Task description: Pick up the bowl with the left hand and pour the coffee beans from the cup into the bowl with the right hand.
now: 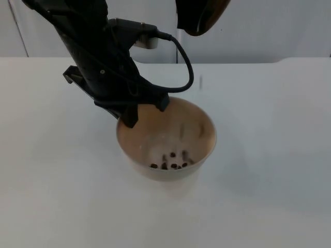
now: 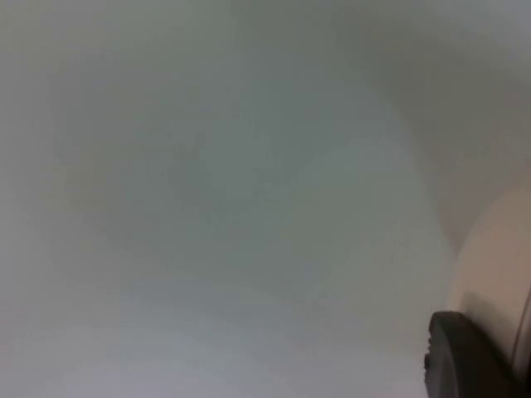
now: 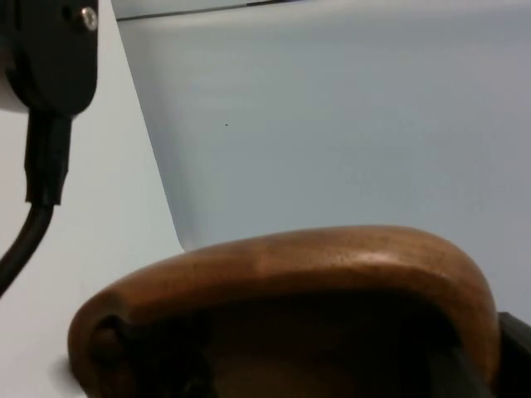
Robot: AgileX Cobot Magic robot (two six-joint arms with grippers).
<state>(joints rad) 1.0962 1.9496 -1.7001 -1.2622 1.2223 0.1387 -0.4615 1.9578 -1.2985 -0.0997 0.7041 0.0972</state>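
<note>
A white desk runs back to a grey wall. The left arm, black and bulky, reaches down from the upper left of the top view to the middle of the desk. Its left pincer is clamped on the rear rim of a beige bowl, with one finger inside the rim and one outside; in the left wrist view a black fingertip lies against the bowl's pale wall. The bowl is tilted, its open mouth turned up and toward the camera. Above and behind the bowl, at the upper edge of the top view, hangs a brown wooden cup, tipped over. The right wrist view looks along the cup's rounded rim from close by; the right pincer is nearly shut, gripping the cup. A small cluster of dark coffee beans lies at the low side of the bowl's floor.
</note>
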